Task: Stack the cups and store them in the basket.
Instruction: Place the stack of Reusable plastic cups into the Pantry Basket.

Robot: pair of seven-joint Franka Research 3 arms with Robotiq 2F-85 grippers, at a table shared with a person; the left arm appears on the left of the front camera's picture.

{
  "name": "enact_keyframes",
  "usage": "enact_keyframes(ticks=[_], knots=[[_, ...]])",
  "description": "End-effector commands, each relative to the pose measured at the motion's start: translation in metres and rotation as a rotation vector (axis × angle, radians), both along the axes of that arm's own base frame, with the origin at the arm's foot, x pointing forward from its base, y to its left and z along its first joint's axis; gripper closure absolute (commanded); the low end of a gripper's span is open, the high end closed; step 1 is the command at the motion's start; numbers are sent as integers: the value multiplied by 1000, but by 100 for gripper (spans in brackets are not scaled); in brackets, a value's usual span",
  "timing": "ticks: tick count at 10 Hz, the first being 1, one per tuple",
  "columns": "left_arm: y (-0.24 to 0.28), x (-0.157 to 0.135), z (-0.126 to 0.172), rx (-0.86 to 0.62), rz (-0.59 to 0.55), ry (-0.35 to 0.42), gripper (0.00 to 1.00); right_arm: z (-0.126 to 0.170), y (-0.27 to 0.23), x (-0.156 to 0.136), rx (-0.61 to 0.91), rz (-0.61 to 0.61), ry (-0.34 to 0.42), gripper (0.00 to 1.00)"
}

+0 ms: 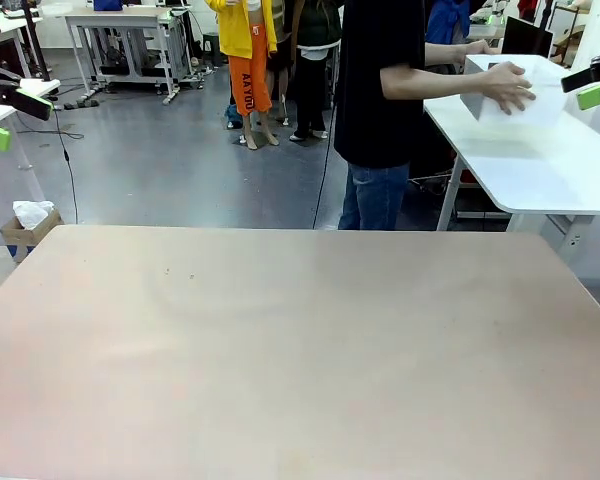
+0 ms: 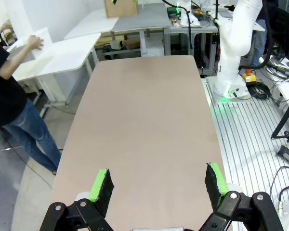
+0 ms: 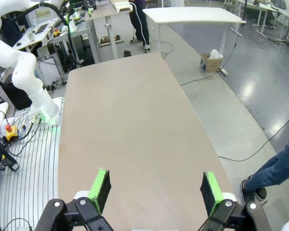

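Note:
The cups are out of view. A person in a black top stands at the far side, turned toward a white side table, with both hands holding the white basket (image 1: 536,104) over it. The same basket (image 2: 38,45) shows at the top left of the left wrist view, a hand on it. My left gripper (image 1: 5,118) hangs open high at the left edge, above the table's left end (image 2: 158,172), with nothing between its fingers. My right gripper (image 1: 595,85) is open too, raised at the right edge over the other end (image 3: 155,175), and holds nothing.
The tan table (image 1: 300,350) lies bare between the arms. The white side table (image 1: 540,170) stands beyond its far right corner. A cardboard box (image 1: 28,225) sits on the floor at far left. More people stand in the background.

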State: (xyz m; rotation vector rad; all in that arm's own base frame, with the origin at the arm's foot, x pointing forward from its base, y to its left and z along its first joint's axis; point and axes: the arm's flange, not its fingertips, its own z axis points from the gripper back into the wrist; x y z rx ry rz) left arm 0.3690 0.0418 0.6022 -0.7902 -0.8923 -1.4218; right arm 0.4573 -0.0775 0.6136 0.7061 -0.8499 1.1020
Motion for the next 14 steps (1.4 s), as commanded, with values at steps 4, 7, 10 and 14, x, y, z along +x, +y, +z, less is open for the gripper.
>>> enact_keyframes(ticks=[4, 7, 10, 14], knots=[[-2, -1, 3, -1, 0, 13, 0, 3, 2, 1, -7, -19, 11, 0], [-2, -1, 3, -1, 0, 13, 0, 3, 2, 1, -7, -19, 11, 0], [-2, -1, 3, -1, 0, 13, 0, 3, 2, 1, -7, -19, 11, 0], [-2, -1, 3, -1, 0, 13, 0, 3, 2, 1, -7, -19, 11, 0]])
